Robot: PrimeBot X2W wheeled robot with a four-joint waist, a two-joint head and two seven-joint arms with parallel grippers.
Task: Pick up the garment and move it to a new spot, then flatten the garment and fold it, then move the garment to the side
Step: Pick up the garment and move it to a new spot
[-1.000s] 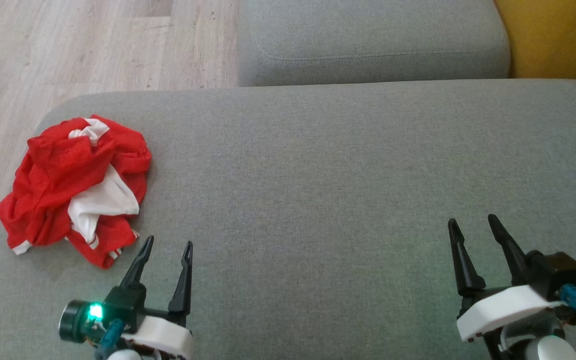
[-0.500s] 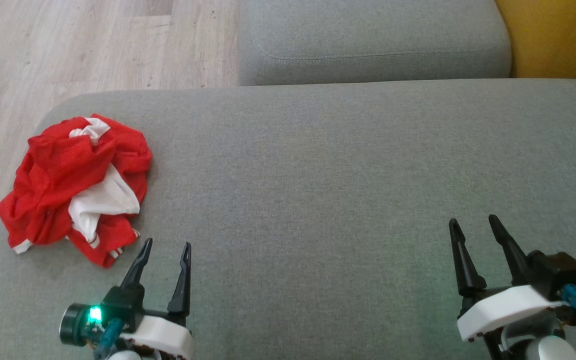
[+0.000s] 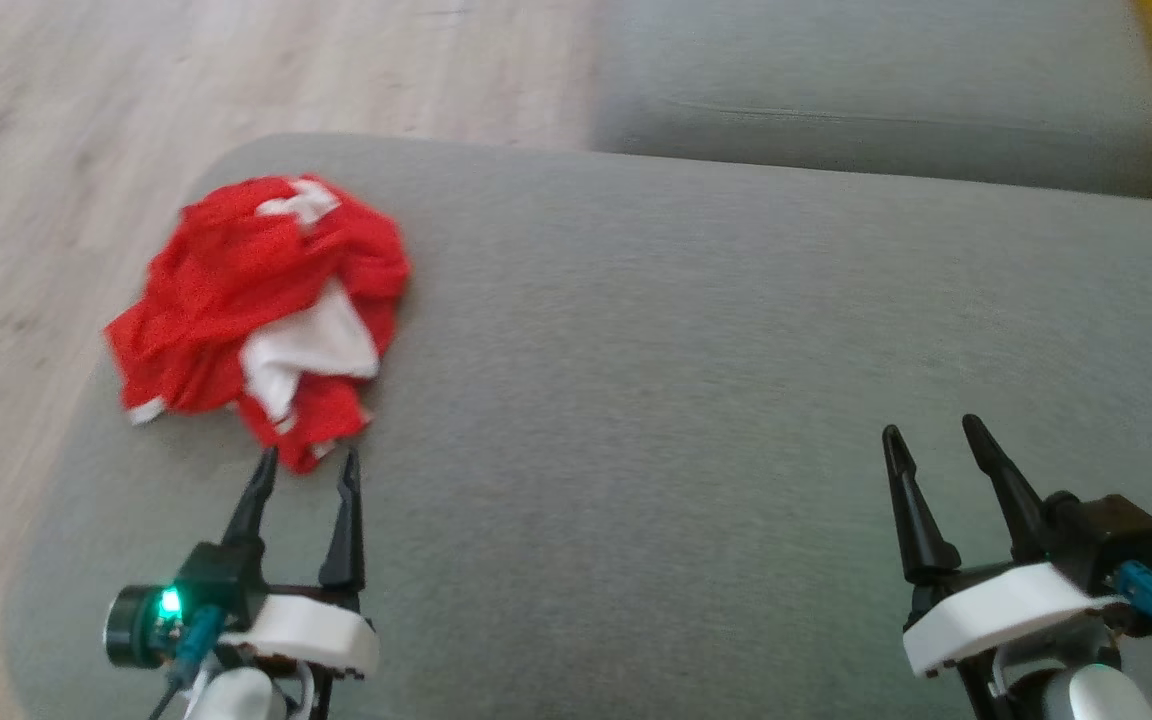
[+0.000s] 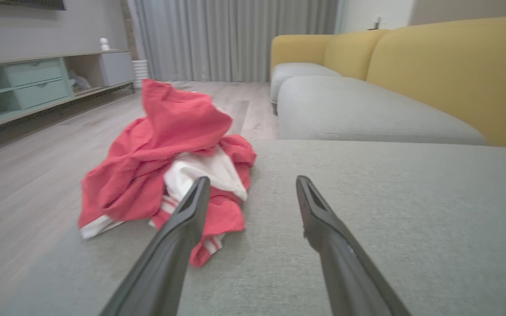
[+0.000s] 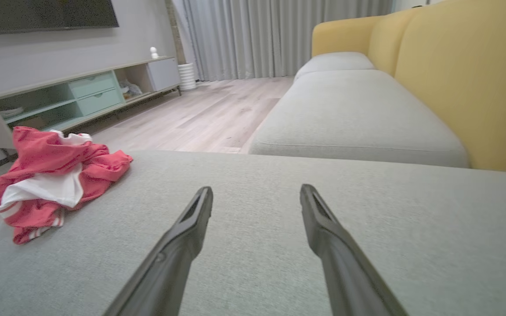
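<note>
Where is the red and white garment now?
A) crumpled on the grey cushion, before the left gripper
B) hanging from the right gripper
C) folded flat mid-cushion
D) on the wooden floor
A: the garment lies crumpled on the grey cushion, just beyond the left gripper, its jaws open.

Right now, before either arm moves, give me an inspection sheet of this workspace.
Surface: grey fabric seat cushion, flat and smooth.
Job's things: crumpled red-and-white cloth garment, heaped near the cushion's left corner, unfolded.
Clutter: nothing seen.
Grippers: left gripper open, tips at the garment's near edge, contact unclear; right gripper open, over bare cushion.
Cables: teal cable at each wrist.
Surroundings: pale wooden floor, second grey cushion, yellow sofa back, grey curtains.
</note>
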